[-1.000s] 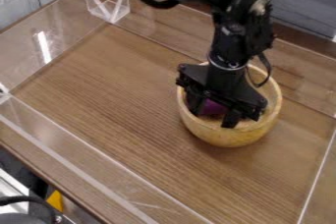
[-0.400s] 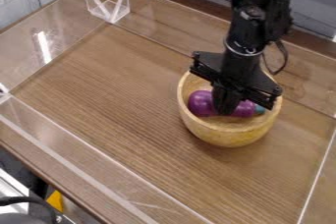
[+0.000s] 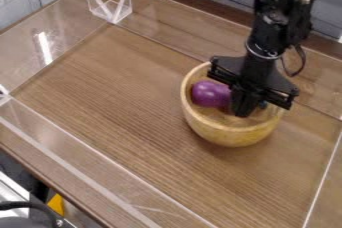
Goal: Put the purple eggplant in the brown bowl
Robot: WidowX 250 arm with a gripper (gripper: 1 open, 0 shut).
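Observation:
The brown bowl (image 3: 225,132) stands on the wooden table, right of centre. The purple eggplant (image 3: 206,94) lies inside it against the left part of the wall, glossy and free of any grip. My gripper (image 3: 250,103) points straight down into the bowl's right half, over the right end of the eggplant. Its dark fingers are drawn together and nothing shows between them. The black arm rises from it toward the top right and hides part of the bowl's far rim.
Low clear acrylic walls (image 3: 80,177) border the wooden tabletop (image 3: 107,82) at the front and left. A clear folded plastic piece (image 3: 110,5) stands at the back left. The table's back edge runs close behind the bowl.
The eggplant, held between the fingers over the bowl a second ago, now lies loose in the bowl. The gripper has shut and shifted right, over its right end.

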